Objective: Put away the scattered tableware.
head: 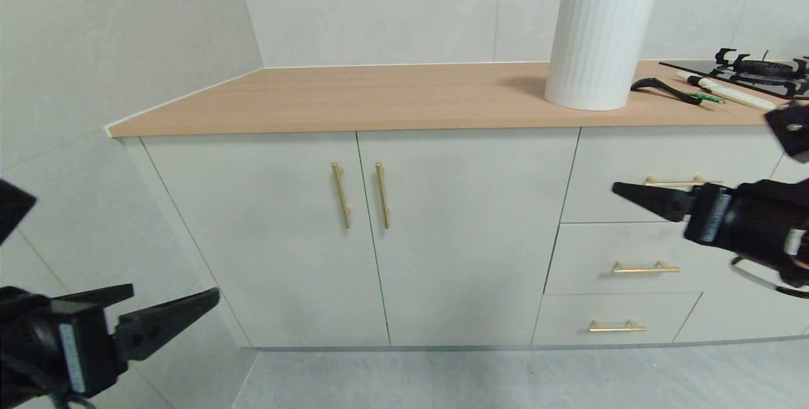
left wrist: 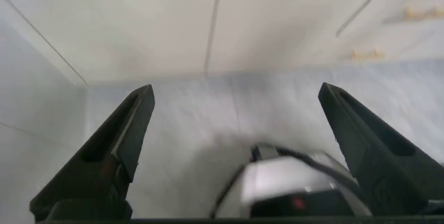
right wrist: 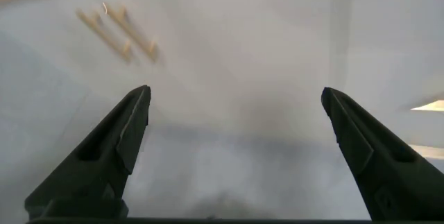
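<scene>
Both grippers are spread wide with nothing in them. The left gripper (head: pixel 172 293) hangs low near the floor (head: pixel 442 377), over by the wall left of the cabinet (head: pixel 284 238). The right gripper (right wrist: pixel 236 93) sits in front of the top drawer (head: pixel 632 162), level with its gold handle (head: pixel 679 181). The tableware is all up on the wooden counter (head: pixel 379 96). A black utensil (head: pixel 660 87) lies just right of the tall white ribbed holder (head: pixel 597 45), then a thin green one (head: pixel 706 98) and a cream one (head: pixel 727 93), all lying flat between the holder and the stove (head: pixel 761 71). Can't tell exactly what kind of utensils they are.
</scene>
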